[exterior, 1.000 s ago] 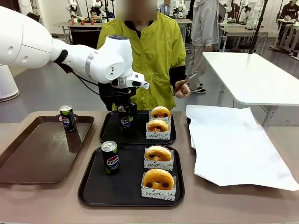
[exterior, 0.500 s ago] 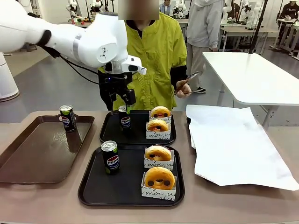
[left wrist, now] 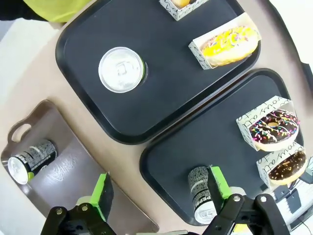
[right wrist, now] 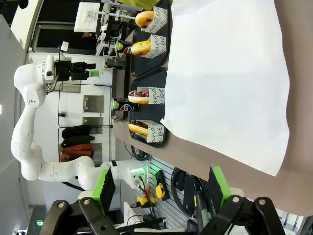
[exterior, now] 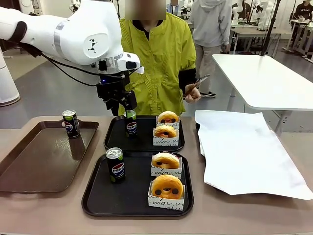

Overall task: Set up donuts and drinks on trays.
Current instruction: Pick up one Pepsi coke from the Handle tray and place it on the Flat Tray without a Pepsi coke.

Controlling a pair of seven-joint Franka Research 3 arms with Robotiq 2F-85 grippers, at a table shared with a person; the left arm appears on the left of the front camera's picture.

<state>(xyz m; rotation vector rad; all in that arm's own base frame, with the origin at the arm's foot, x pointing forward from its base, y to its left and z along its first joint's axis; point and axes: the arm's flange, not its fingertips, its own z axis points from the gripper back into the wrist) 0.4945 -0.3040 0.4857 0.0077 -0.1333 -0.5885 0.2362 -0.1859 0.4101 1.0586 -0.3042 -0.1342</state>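
Observation:
Two black trays lie in the middle, the far tray and the near tray. Each carries one Pepsi can and two sleeved donuts: the far can with donuts, the near can with donuts. My left gripper hangs open a little above the far can, holding nothing. In the left wrist view the far can's silver top lies well below the spread green pads of my left gripper. My right gripper is open beside the white paper.
A longer brown tray at the left holds a third can. A large white paper sheet covers the table's right side. The person in yellow stands behind the trays holding tongs. A white table stands at back right.
My left gripper, down around the can on the far tray a second ago, has let it go and risen at a slant. The can stays upright on the tray.

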